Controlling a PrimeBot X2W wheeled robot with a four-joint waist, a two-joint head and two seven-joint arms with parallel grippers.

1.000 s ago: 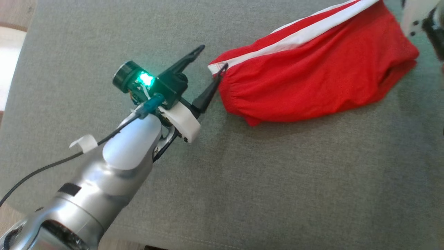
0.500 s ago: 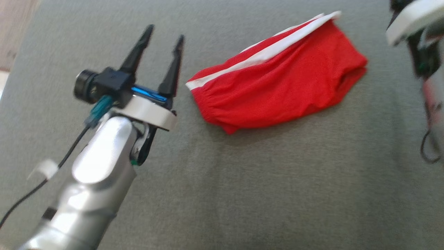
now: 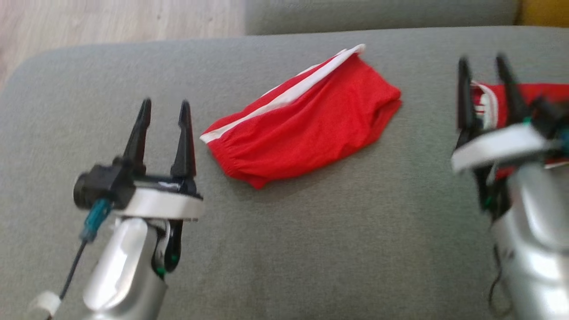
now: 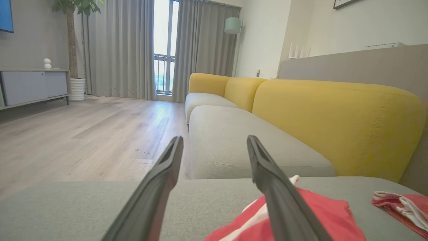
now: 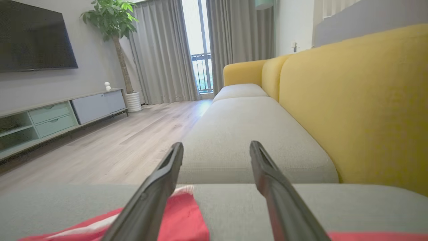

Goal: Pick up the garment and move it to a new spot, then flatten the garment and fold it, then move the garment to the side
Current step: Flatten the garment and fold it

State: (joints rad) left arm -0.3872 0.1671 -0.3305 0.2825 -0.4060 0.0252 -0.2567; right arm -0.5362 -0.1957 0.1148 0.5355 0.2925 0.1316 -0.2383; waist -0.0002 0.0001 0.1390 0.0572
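Left claw (image 3: 165,103): pulling back from the garment corner it was touching, fingers spread, gripping nothing.
Right claw (image 3: 482,60): coming into view, likewise spread and empty.
Garment (image 3: 302,129): lying folded on the sofa cushion (image 3: 311,231) between both claws, so this handling step is probably ending.
Second cloth (image 3: 486,104): hiding partly behind the blurred right claw.

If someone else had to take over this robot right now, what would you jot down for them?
Left tool: open, empty, just left of the red garment.
Right tool: open, empty, to the garment's right, before a second red cloth.
Garment: lying folded on the grey sofa seat, touched by neither tool.
Done: folding, it seems.
Left: perhaps moving it aside; can't tell if this is its final spot.
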